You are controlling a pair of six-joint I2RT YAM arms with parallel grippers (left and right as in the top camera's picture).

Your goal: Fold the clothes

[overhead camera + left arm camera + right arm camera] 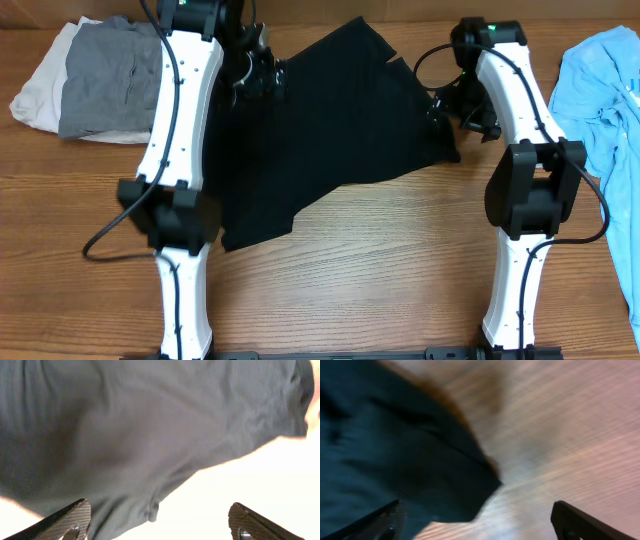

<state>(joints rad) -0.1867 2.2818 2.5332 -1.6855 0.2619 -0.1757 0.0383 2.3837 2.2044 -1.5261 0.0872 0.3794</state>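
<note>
Grey garment (105,85): far left, lying on white garment (35,95).
Left gripper (159,521): fingers wide apart, over the shirt's top-left edge.
Black shirt (330,140): spread between both arms.
Right gripper (475,522): fingers wide apart, at the shirt's right edge.
Blue garment (600,100): crumpled, far right.

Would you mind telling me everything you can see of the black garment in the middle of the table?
The black garment is soft, matte fabric. It lies unfolded and rumpled on the wooden table, skewed from lower left to upper right, with uneven edges and a few creases. No logo shows. The left gripper is over its upper-left edge and the right gripper is at its right edge. Both are open; the left one does not touch the cloth, and whether the right one does cannot be told.
</note>
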